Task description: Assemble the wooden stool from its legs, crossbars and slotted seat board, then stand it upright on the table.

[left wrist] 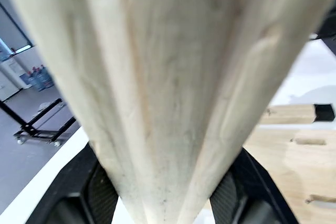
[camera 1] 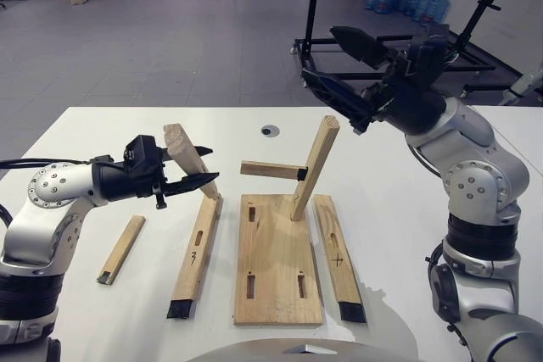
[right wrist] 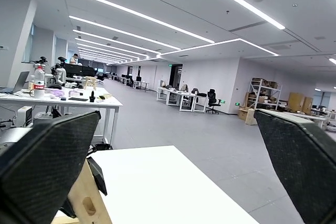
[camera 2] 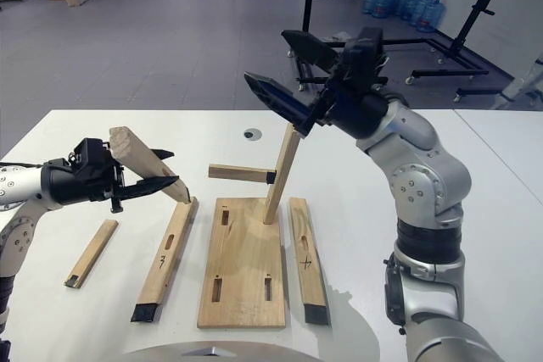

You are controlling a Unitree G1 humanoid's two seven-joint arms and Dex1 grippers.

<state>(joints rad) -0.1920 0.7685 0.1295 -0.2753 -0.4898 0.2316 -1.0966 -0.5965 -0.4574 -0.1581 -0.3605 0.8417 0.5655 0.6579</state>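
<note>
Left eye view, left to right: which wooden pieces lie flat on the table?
Short crossbar → slotted leg → seat board → second slotted leg. The held leg in the left pincer overlaps these, so omitted.

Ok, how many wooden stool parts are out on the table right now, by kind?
Legs: 4 (upright leg, held leg in the left claw, flat left leg, flat right leg)
Crossbars: 2 (joined crossbar, loose crossbar)
Seat board: 1
Total: 7
</note>
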